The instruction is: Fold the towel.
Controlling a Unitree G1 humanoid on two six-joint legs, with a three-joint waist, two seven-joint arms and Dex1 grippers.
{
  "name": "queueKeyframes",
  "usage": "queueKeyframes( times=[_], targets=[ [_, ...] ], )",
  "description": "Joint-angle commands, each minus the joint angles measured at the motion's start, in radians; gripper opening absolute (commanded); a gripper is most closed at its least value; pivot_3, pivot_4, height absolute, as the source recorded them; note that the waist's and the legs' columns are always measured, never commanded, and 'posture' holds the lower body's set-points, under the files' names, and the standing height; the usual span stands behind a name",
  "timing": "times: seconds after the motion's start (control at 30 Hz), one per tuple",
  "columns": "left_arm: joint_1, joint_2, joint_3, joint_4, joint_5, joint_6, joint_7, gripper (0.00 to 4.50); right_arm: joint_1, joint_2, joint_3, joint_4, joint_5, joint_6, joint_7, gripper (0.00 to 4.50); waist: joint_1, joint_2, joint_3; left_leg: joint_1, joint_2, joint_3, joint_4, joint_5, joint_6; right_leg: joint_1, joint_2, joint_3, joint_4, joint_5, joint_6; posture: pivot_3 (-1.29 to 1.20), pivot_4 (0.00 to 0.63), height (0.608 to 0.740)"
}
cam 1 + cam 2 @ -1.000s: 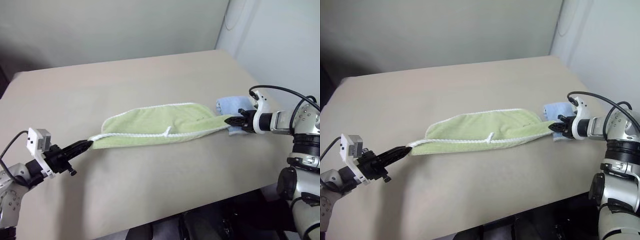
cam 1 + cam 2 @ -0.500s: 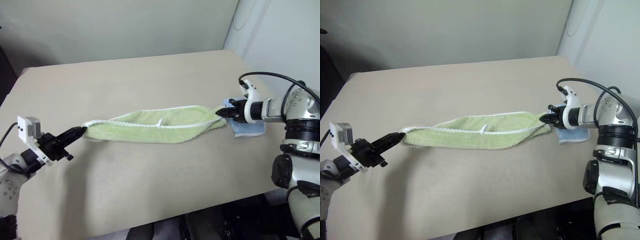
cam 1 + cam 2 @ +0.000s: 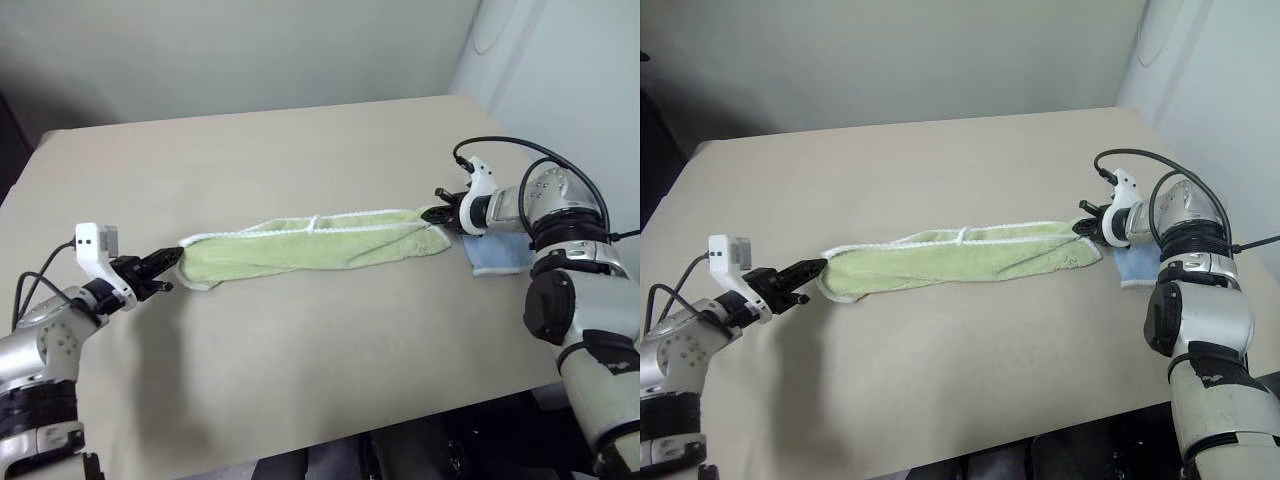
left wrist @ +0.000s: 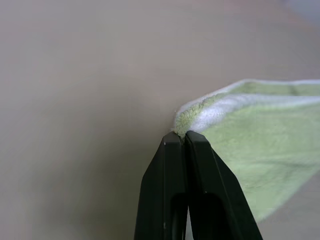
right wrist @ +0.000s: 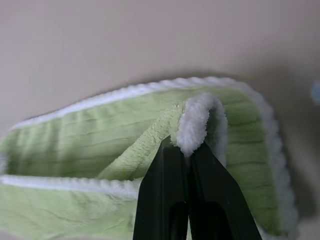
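— Green terry, white-edged: the towel hangs stretched in a long, narrow band between the two grippers, above the tan table. How is each end held?

— The left gripper has its two black fingers pressed together on the towel's end corner; in the left wrist view the stitched edge sits just past the fingertips, pinched between them, and the cloth fans away from that tip to one side.

— And the other end?

— The right gripper pinches the opposite end the same way. Seen along its fingers, a doubled white edge is nipped at the tips, and green cloth runs off beyond them in layers (the towel is folded lengthwise, so two edges show).

— Does the band sag?

— Slightly. Out from the left gripper the cloth droops and appears to brush the table; whether it truly touches cannot be told. A small white loop stands up from the upper edge, about midway between the two grippers.

— Anything else close to either tool?

— A light blue cloth lies flat on the table just behind and below the right gripper, beside the right forearm, apart from the towel's end.
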Motion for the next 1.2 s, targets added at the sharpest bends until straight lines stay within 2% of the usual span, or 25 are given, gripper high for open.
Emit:
queueKeyframes(
  times=[0.03, 0.33, 0.47, 0.6, 0.73, 0.8, 0.93, 1.2],
  targets=[
    [-0.042, -0.003, 0.000, 0.033, 0.029, -0.048, 0.007, 0.02, -0.050, 0.000, -0.018, 0.033, -0.009, -0.070, 0.003, 0.00, -0.002, 0.000, 0.000, 0.000, 0.000, 0.000, 0.000, 0.000, 0.000, 0.000, 0.000, 0.000, 0.000, 0.000, 0.000, 0.00, 0.150, 0.740],
    [-0.266, -0.039, 0.038, 0.149, 0.015, -0.128, 0.022, 0.02, -0.098, -0.001, -0.035, 0.092, -0.017, -0.216, -0.002, 0.00, -0.002, 0.000, 0.000, -0.003, 0.000, 0.000, 0.003, 0.000, 0.000, -0.001, 0.000, 0.000, 0.000, 0.000, 0.000, 0.00, 0.150, 0.740],
    [-0.409, 0.003, 0.029, 0.221, 0.040, -0.178, 0.013, 0.02, -0.162, -0.027, -0.033, 0.102, -0.033, -0.323, 0.014, 0.00, -0.003, 0.000, 0.000, -0.007, 0.000, 0.000, 0.004, 0.000, 0.000, -0.004, 0.000, -0.001, 0.000, 0.000, 0.000, 0.00, 0.150, 0.740],
    [-0.646, 0.071, 0.033, 0.366, 0.068, -0.254, 0.004, 0.02, -0.268, -0.070, -0.077, 0.139, -0.019, -0.447, -0.011, 0.00, -0.004, 0.000, 0.000, -0.014, 0.000, -0.001, 0.005, 0.000, 0.000, -0.012, 0.000, -0.001, 0.001, 0.000, 0.000, 0.00, 0.150, 0.740],
    [-0.832, 0.137, 0.033, 0.477, 0.082, -0.313, -0.026, 0.02, -0.354, -0.113, -0.098, 0.147, -0.014, -0.481, 0.030, 0.00, -0.012, 0.000, 0.000, -0.021, 0.000, -0.001, 0.006, 0.000, 0.000, -0.019, 0.000, 0.000, -0.001, 0.000, 0.000, 0.00, 0.150, 0.740],
    [-0.869, 0.158, 0.025, 0.491, 0.091, -0.327, -0.042, 0.02, -0.367, -0.129, -0.093, 0.143, -0.019, -0.464, 0.053, 0.00, -0.018, 0.000, 0.000, -0.022, 0.000, -0.002, 0.006, 0.000, 0.000, -0.021, -0.001, 0.000, -0.001, 0.000, 0.000, 0.00, 0.150, 0.740],
    [-0.801, 0.177, 0.021, 0.425, 0.077, -0.281, -0.120, 0.02, -0.335, -0.143, -0.065, 0.115, -0.028, -0.359, 0.109, 0.00, -0.026, 0.000, 0.000, -0.022, 0.000, -0.002, 0.002, 0.000, -0.001, -0.022, -0.001, 0.000, -0.001, 0.000, 0.000, 0.00, 0.150, 0.740],
    [-0.263, 0.173, 0.114, 0.040, -0.050, -0.090, -0.238, 0.02, -0.087, -0.158, -0.035, -0.109, 0.003, 0.019, 0.130, 0.00, -0.047, 0.000, 0.000, -0.023, 0.000, -0.001, 0.004, 0.002, -0.003, -0.025, -0.001, 0.000, 0.002, 0.000, 0.000, 0.00, 0.150, 0.740]
  ],
)
